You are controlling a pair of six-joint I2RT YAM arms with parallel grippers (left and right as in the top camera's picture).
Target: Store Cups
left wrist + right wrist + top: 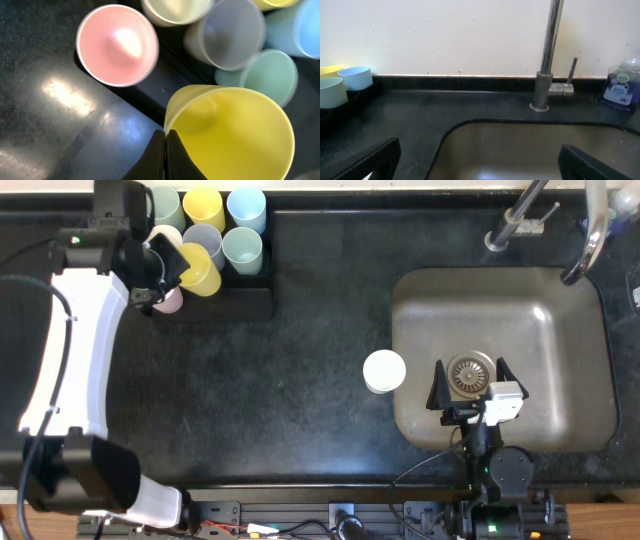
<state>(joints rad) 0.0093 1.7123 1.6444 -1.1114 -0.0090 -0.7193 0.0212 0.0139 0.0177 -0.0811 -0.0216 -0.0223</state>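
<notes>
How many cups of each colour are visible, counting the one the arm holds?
Yellow cups: 2
Green cups: 2
White or cream cups: 2
Blue cup: 1
Grey cup: 1
Pink cup: 1
Total: 9

A black rectangular plastic tray lies at the far left of the table. It holds upright, open-mouthed plastic cups: a pale green cup, a yellow cup, a light blue cup, a grey cup and a mint cup. A pink cup stands at its left edge. A second yellow plastic cup hangs over the tray, its rim pinched by the left hand. A white cup stands alone just beside the sink.
</notes>
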